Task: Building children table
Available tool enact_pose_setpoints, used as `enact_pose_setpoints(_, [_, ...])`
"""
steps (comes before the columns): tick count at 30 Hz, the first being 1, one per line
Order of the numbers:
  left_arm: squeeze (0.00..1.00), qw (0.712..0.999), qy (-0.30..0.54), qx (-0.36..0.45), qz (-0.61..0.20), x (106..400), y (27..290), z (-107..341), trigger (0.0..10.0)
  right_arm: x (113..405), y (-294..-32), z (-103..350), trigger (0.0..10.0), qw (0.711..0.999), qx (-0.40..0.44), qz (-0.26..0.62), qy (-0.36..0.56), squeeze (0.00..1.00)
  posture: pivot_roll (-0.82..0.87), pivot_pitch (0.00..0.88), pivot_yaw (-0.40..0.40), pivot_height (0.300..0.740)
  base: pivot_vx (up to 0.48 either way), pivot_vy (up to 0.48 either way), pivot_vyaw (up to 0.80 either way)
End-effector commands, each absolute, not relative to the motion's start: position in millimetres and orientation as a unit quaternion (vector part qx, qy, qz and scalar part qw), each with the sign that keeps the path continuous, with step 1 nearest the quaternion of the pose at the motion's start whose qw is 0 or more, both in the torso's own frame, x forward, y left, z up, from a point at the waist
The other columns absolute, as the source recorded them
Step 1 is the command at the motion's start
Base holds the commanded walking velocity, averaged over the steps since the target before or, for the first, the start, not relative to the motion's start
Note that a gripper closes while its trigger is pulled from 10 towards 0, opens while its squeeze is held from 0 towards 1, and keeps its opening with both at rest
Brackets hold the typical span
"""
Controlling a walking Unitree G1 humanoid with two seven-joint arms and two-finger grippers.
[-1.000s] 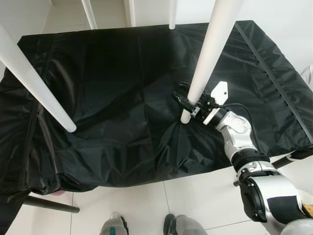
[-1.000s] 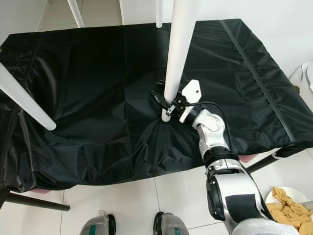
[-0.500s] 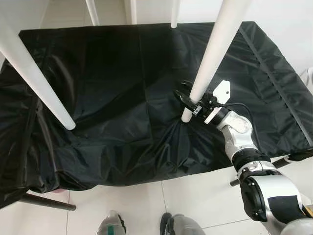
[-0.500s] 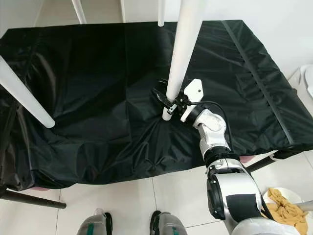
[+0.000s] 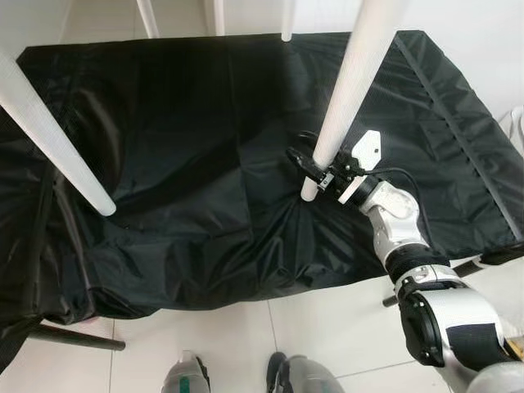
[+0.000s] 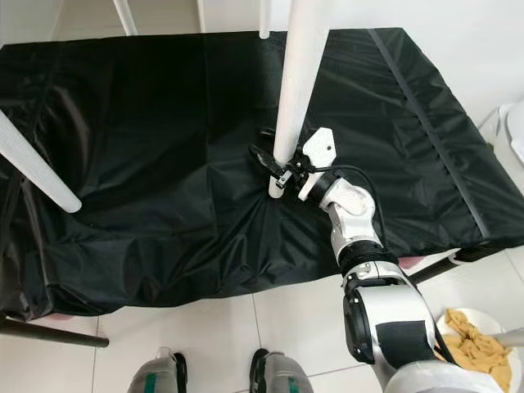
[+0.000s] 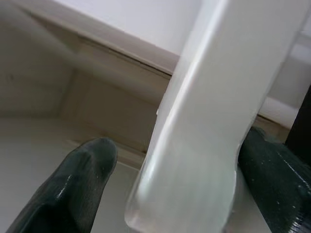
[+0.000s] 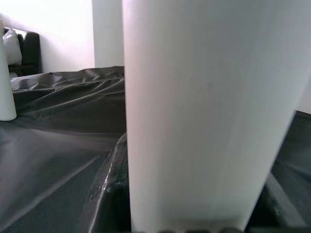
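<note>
**Grip on the near table leg holds while the head camera drifts**

Left eye view: the right gripper (image 5: pixel 318 170) sits clamped around the lower end of a white table leg (image 5: pixel 348 78), whose foot presses into the black cloth (image 5: pixel 188 164) near the front middle. Against the frames a second ago the whole picture has slid a little, so the camera moved; leg and gripper keep the same relation. A second white leg (image 5: pixel 51 135) slants in on the left, well apart.

Right eye view: the same hold, with the black fingers (image 6: pixel 264 155) wrapped round the leg (image 6: pixel 299 74) just above its foot. The far legs stand at the cloth's back edge. Nothing is released, so I judge the step to be steadying or seating this leg, not finished.

Left wrist view: the left gripper (image 7: pixel 165 189) has a white table part (image 7: pixel 214 121) between its two dark fingers, one pad touching it; a firm grip cannot be told.

Right wrist view: the leg (image 8: pixel 204 111) stands close up, cloth behind.
</note>
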State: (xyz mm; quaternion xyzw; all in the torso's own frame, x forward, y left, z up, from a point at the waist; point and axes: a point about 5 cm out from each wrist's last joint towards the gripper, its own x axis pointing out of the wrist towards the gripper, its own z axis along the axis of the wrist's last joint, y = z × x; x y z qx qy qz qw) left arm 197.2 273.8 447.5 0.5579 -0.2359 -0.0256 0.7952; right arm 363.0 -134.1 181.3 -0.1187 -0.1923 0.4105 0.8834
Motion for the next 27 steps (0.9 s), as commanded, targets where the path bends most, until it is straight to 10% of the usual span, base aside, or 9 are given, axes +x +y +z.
enact_pose_setpoints(1, [0.00,0.812,-0.288,0.497,0.104,172.1,299.1,463.6,10.0,352.4,-139.1,131.5,10.0,0.899,-0.103,0.418,-0.080,0.00,0.29,0.207,0.008,0.740,0.000,0.000,0.00])
enact_pose_setpoints(27, [0.00,0.919,-0.151,0.330,0.153,201.5,319.9,379.2,10.0,352.8,-132.8,131.2,10.0,0.898,-0.102,0.421,-0.082,0.00,0.29,0.219,0.018,0.740,0.000,0.000,0.00])
